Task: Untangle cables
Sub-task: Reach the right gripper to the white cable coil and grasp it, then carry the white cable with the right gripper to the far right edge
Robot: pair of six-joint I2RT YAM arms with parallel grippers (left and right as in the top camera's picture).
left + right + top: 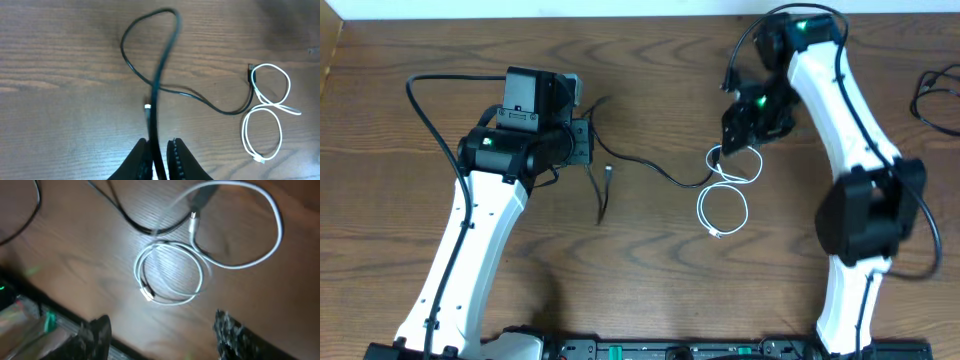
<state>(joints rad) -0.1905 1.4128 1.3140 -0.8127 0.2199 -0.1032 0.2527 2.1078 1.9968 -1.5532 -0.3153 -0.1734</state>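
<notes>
Left gripper [159, 143] pinches the black cable [162, 62] between fingers pressed nearly together, as seen from the left wrist camera; the cord rises from the fingertips, curls into one open loop and crosses itself. From there it trails right across the wooden table [650, 270] to a small plug lying just beside the white cable [267, 103]. A second, silver-tipped plug lies on the wood just ahead of the left fingers.

Overhead, the left gripper [588, 140] sits at table centre-left, and the black cable [650, 170] stretches from it toward the right gripper [735, 135], which hangs over the upper part of the white cable [723, 183].

The right wrist camera shows the right gripper [161, 317] with its fingers [95, 335] spread wide, holding nothing and touching nothing. Below and ahead of it the white cable [137, 270] lies flat in two loops, one small and tight, one larger, with a silver plug at the top where the black cable [135, 225] passes. The white cord lies on the table right of centre; the black one meets it only at that plug end.
</notes>
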